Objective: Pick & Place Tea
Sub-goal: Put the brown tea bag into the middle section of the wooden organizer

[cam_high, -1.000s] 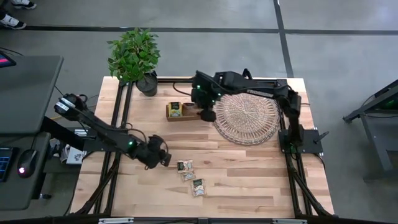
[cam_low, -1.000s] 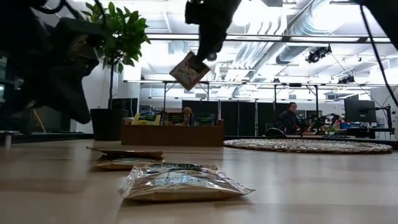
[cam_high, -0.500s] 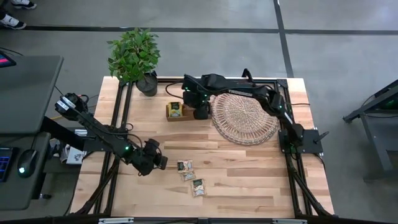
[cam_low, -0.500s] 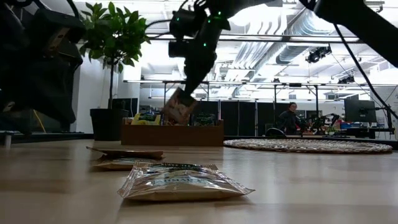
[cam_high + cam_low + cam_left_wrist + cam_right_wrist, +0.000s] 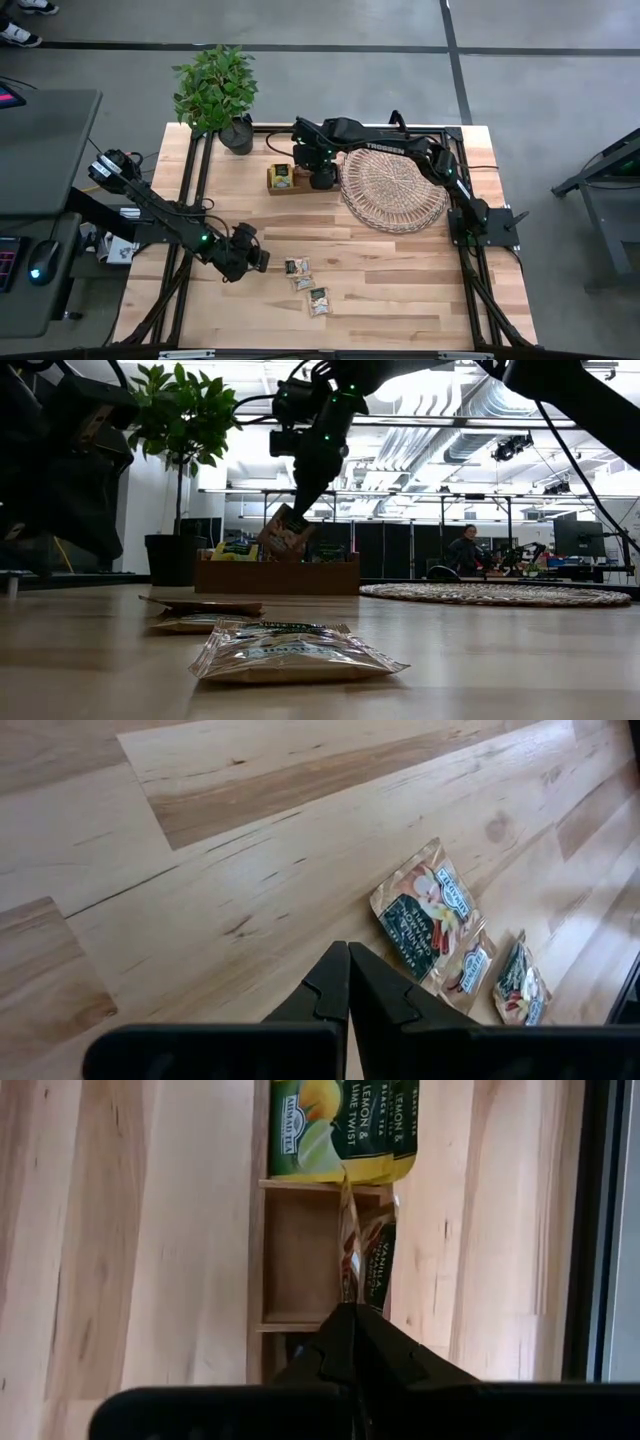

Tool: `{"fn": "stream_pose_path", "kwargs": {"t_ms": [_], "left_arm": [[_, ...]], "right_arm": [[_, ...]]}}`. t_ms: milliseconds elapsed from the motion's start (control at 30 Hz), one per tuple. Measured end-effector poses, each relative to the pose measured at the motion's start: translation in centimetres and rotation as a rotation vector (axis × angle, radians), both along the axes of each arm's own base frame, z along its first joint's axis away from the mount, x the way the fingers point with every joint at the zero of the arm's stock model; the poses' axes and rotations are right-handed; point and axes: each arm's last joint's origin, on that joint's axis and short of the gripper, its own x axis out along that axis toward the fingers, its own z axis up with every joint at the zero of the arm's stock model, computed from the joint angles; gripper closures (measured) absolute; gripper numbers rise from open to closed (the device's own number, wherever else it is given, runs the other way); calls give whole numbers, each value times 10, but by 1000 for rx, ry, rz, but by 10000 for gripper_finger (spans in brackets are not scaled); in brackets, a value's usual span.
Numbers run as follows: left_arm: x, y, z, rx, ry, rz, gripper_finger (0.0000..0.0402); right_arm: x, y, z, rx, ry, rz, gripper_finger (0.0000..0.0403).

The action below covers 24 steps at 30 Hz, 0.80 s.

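Table (image 5: 400, 280) seen as pale wood planks, smooth with visible grain, tea sachets (image 5: 290, 652) seen as glossy crinkled foil, box (image 5: 300, 1260) seen as matt bare wood, tray (image 5: 395, 188) seen as coarse woven wicker

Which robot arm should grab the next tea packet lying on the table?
Left. Its shut, empty end effector hangs just beside the three flat beige tea sachets on the wooden table. The right end effector is busy holding a sachet above the narrow wooden box.
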Motion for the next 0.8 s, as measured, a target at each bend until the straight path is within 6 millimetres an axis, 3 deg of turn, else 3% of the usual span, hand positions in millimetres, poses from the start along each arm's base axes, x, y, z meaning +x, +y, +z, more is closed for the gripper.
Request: {"fn": "stream_pose_path", "kwargs": {"t_ms": [800], "left_arm": [[0,0,0,1,2,0,401]], "right_arm": [[-3,-8,-5,-2,28,1,403]]}}
